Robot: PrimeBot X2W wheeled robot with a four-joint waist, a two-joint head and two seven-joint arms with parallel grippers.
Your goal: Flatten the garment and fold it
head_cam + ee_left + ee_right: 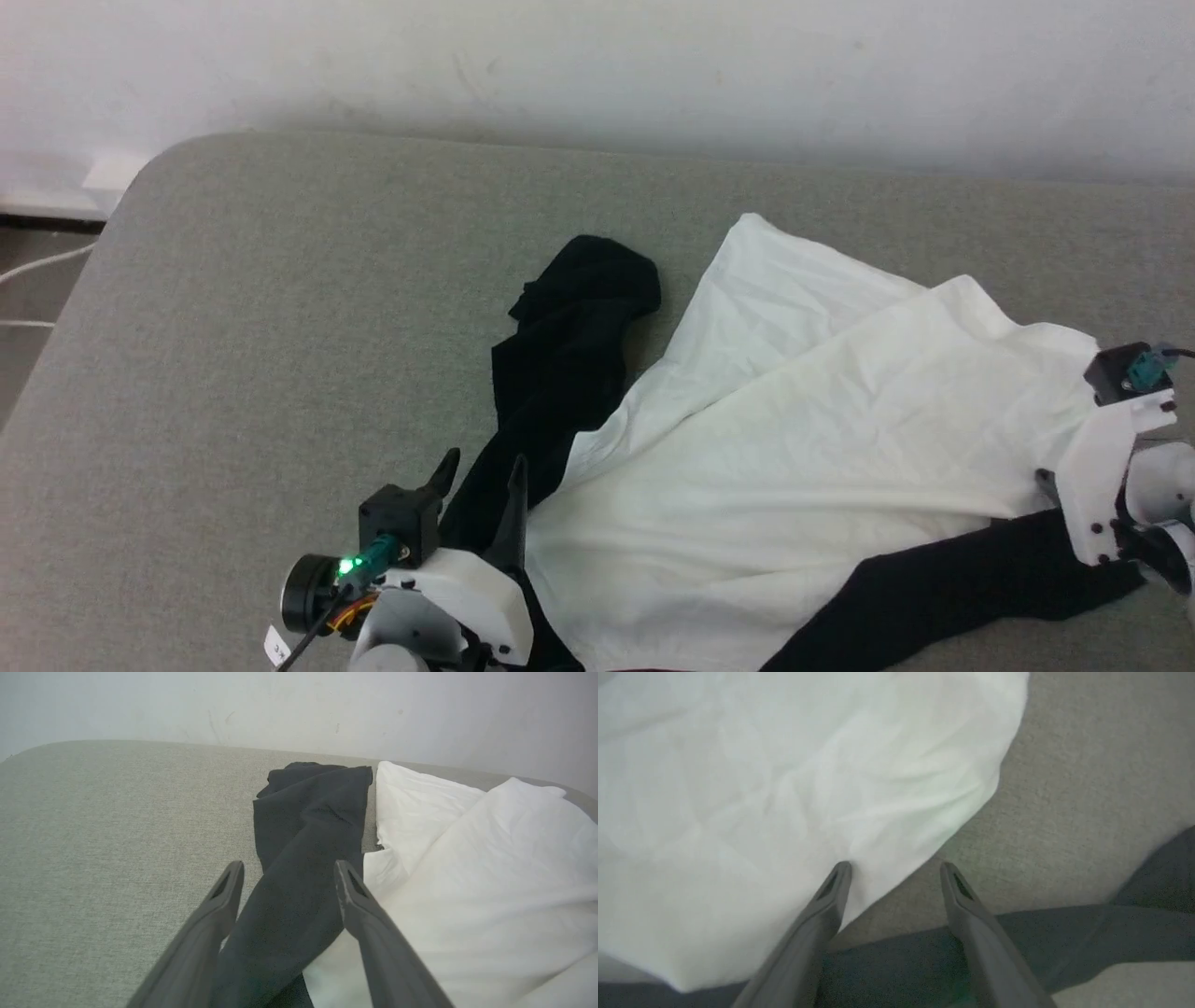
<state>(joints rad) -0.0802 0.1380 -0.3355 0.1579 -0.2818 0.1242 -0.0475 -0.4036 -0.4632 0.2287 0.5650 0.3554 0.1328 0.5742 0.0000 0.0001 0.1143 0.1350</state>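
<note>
Left hand (pixel 289 868) spread wide, straddling the black sleeve (pixel 569 345), gripping nothing. Right hand (pixel 895 868) open too, empty, at the white body's (pixel 784 788) edge, where cloth meets bare grey. Garment (pixel 794 420) lies rumpled on the surface's (pixel 280 308) right half: creases, sleeves askew (flattening approx. half done, I'd say; no fold yet). Lots of free room left; far edge runs w/ the wall (pixel 597 65) right behind.
</note>
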